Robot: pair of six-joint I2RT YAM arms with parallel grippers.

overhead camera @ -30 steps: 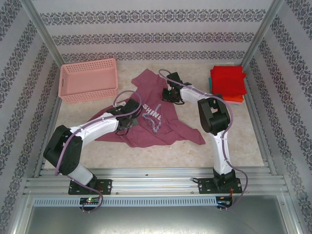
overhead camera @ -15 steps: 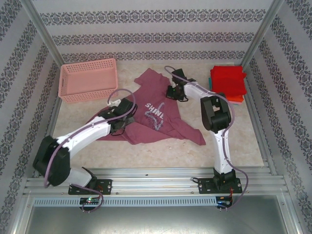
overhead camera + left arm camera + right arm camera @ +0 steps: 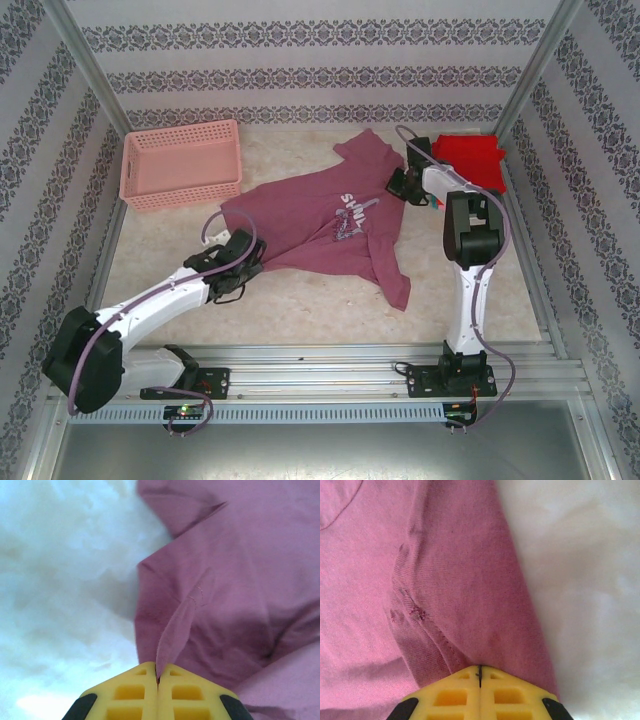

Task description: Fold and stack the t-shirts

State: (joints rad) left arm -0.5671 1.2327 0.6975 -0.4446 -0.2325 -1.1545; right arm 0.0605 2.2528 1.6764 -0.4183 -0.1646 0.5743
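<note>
Since the left gripper [image 3: 158,677] and right gripper [image 3: 480,672] each pinched an edge of the maroon SHINE t-shirt [image 3: 300,215] between closed jaws, it lay stretched between them, evidently to flatten it before folding.

Print [image 3: 350,212] on maroon shirt [image 3: 295,215] creased — partly readable, red stack [image 3: 476,160] partly behind right arm [image 3: 470,228]

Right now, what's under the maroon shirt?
The maroon shirt is spread over the table, with bare tabletop showing around it. The left fingers and right fingers pinch its edges. Anything beneath the cloth is covered.
</note>
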